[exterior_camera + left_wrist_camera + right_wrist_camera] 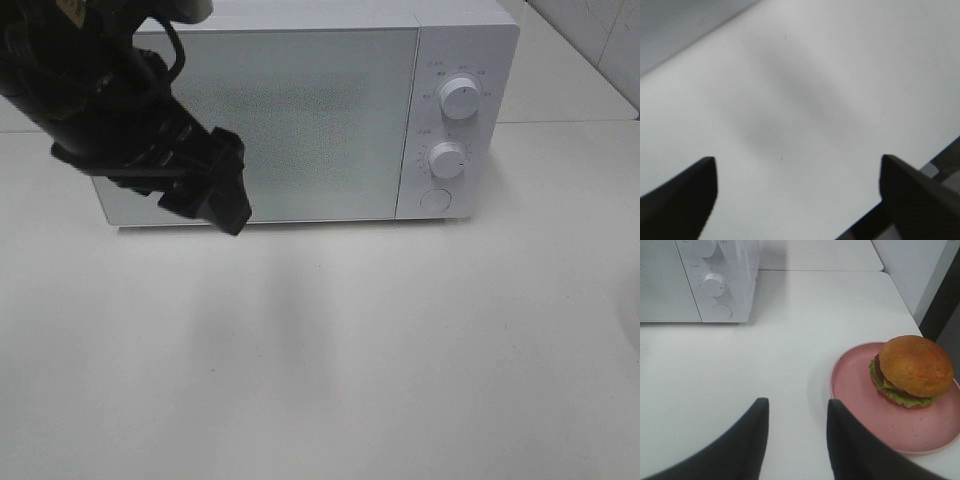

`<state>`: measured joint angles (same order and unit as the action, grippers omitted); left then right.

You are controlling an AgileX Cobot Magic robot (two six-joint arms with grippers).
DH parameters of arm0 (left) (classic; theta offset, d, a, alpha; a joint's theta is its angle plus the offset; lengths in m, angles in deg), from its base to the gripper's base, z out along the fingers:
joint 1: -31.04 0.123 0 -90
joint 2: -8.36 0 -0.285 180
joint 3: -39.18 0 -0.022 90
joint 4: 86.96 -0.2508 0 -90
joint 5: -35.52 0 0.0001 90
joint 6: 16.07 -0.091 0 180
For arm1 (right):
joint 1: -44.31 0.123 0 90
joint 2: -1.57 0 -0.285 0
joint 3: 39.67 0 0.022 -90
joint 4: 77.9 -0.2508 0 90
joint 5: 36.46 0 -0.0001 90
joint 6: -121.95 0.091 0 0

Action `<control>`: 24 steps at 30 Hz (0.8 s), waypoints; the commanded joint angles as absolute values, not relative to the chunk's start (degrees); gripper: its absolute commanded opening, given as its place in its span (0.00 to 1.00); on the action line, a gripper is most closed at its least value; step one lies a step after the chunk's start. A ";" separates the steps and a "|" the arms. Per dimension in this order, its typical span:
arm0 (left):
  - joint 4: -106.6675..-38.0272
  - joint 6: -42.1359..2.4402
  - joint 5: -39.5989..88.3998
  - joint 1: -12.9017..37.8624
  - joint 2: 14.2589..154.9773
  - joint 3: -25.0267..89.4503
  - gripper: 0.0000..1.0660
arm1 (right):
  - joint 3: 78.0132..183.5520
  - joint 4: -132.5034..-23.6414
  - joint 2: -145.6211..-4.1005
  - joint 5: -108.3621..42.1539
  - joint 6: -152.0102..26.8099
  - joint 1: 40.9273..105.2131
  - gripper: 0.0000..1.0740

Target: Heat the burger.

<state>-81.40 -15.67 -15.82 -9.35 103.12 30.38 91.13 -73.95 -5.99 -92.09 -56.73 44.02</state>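
white microwave (300,120) door shut; pink plate (860,405) on table (380,350).

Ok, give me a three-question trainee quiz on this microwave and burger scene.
1. True or false: the microwave door is shut.
2. What does the burger sit on? A) the bare table B) a pink plate C) the microwave's top
3. Fill in: the left hand has its fingers spread wide with ____ between them.

Key: 1 true. 2 B, the pink plate, which rests on the white table off to the side of the microwave, near the empty right hand. 3 nothing.
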 commanded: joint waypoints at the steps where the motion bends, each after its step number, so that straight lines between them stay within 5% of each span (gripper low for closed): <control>1: -82.37 -14.69 -20.69 -8.03 102.72 30.78 0.95 | 91.13 -73.89 -4.33 -91.75 -57.07 43.73 0.38; 11: -82.37 -17.79 -26.02 2.74 101.69 30.78 0.95 | 91.13 -73.89 -4.33 -91.75 -57.07 43.73 0.38; 24: -82.43 -24.72 -32.27 25.03 98.66 30.78 0.95 | 91.13 -73.89 -4.33 -91.75 -57.07 43.73 0.38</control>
<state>-82.37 -23.92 -31.41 24.40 99.23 30.61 91.13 -73.95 -5.99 -92.09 -56.73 44.02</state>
